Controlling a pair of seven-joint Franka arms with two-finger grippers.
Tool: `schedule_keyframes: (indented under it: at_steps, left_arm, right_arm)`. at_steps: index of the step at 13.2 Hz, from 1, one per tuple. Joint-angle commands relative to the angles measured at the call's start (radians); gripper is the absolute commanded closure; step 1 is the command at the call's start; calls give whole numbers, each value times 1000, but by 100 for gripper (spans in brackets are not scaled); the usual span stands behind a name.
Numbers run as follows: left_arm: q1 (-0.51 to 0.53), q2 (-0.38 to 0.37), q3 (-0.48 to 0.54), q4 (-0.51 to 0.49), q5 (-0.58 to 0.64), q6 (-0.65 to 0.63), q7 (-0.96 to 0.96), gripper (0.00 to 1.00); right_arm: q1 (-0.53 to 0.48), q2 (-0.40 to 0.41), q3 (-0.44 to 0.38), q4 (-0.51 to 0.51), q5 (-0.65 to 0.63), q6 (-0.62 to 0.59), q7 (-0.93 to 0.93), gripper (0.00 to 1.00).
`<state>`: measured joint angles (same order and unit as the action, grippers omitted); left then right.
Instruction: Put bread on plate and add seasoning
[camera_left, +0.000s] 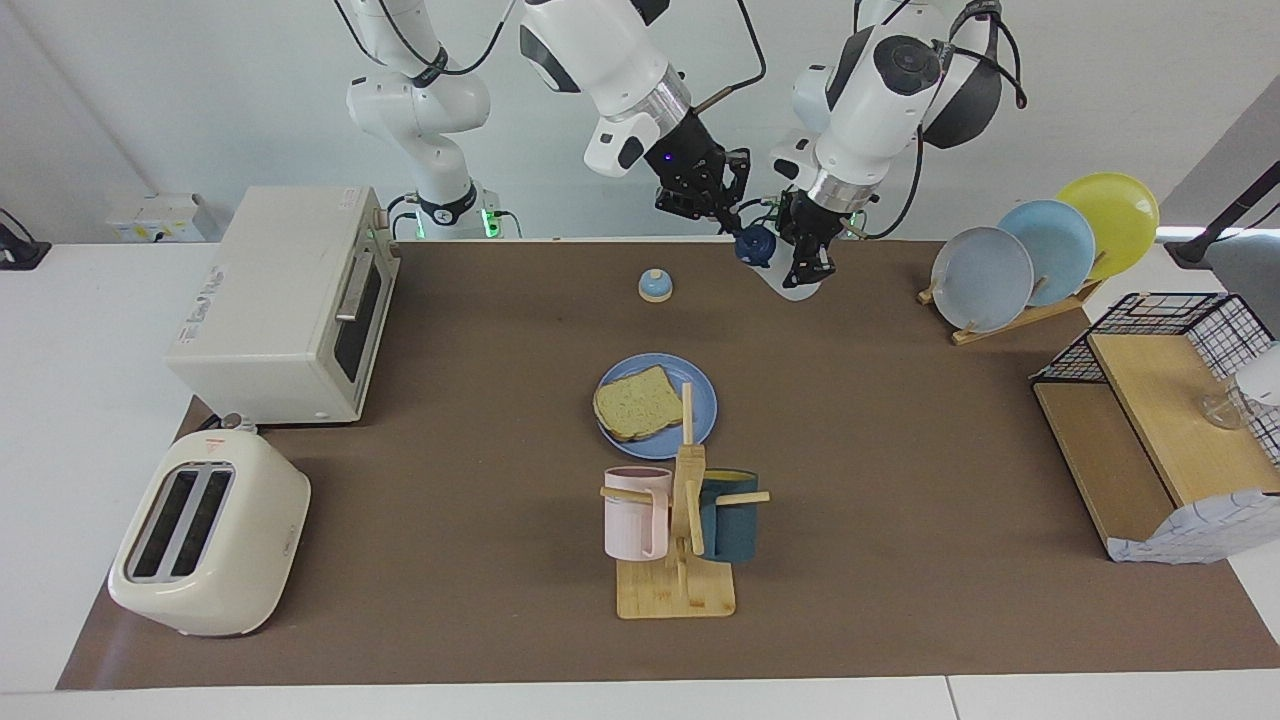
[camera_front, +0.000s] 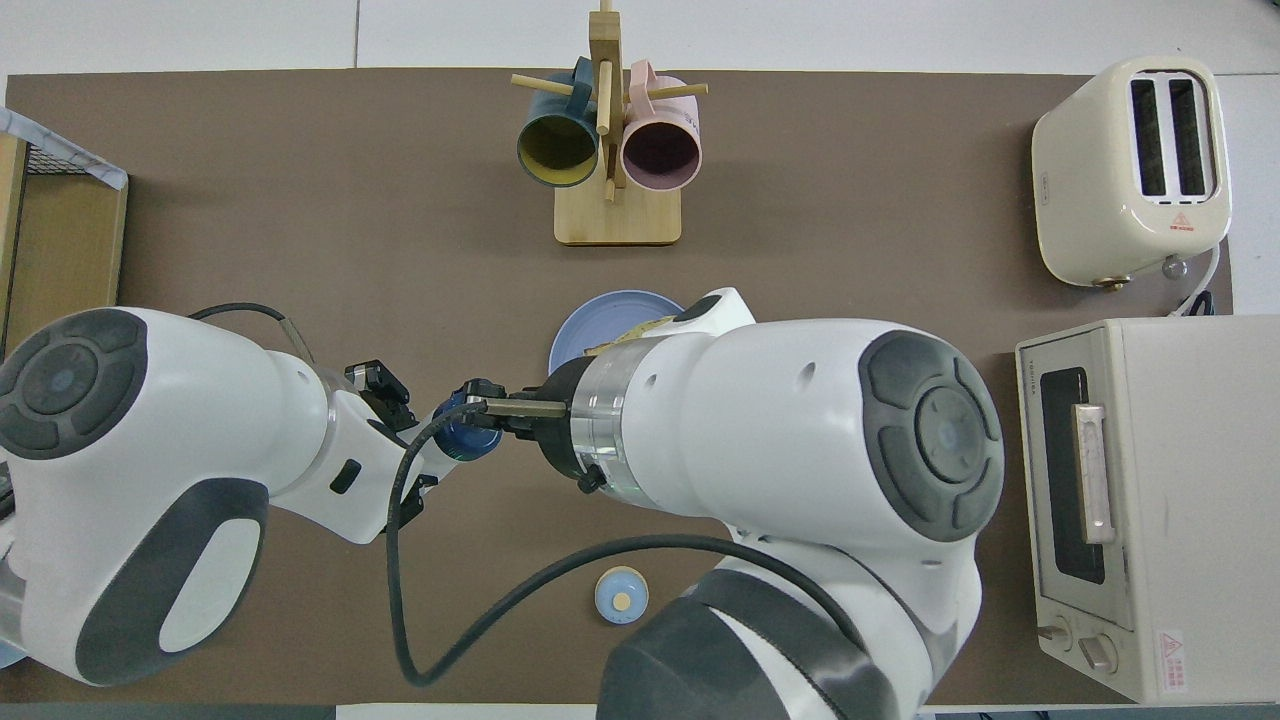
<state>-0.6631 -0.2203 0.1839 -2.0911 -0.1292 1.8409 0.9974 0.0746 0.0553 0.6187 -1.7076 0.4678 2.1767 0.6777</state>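
The bread (camera_left: 638, 403) lies flat on the blue plate (camera_left: 700, 395) at the middle of the table. In the overhead view only part of the plate (camera_front: 600, 325) and a sliver of the bread (camera_front: 628, 337) show past the right arm. My left gripper (camera_left: 808, 268) is shut on the seasoning bottle (camera_left: 795, 288) and holds it tilted in the air over the table, left of the plate. The bottle's navy cap (camera_left: 755, 245) points toward my right gripper (camera_left: 738, 222), which is right at the cap. In the overhead view the cap (camera_front: 462, 432) sits between the left gripper (camera_front: 425, 440) and the right gripper (camera_front: 482, 412).
A blue-domed bell (camera_left: 655, 286) stands between the plate and the robots. A mug tree (camera_left: 680, 520) with a pink and a teal mug stands just farther out than the plate. A toaster (camera_left: 210, 530) and an oven (camera_left: 285, 300) are at the right arm's end. A plate rack (camera_left: 1040, 255) and a wire shelf (camera_left: 1160, 420) are at the left arm's end.
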Motion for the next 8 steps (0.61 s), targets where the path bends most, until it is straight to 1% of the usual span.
schedule_keyframes:
  at_steps: [1, 3, 4, 5, 6, 7, 8]
  left_arm:
    - [-9, -24, 0, -20, 11, 8, -10, 100]
    - [-9, -24, 0, -20, 11, 8, -10, 100]
    - [-9, -24, 0, -18, 11, 8, -10, 100]
    - [-9, -24, 0, -18, 11, 9, -10, 100]
    - [-9, -24, 0, -18, 11, 9, -10, 100]
    - [-9, -24, 0, -18, 11, 9, -10, 100]
    - [-9, -22, 0, -18, 11, 9, -10, 100]
  right_arm:
    - [-12, 9, -54, 26, 111, 8, 10, 100]
    - [-12, 6, -71, 23, 120, 2, -6, 100]
    - [-10, 5, -73, 20, 115, 6, -13, 64]
    - [-9, -8, -76, 11, 103, -1, -17, 1]
    - [-10, -24, -89, -7, 45, -14, -20, 0]
    - [-10, -29, -127, -23, -66, -24, -29, 0]
    - [-13, -29, -178, -24, -145, -38, -68, 0]
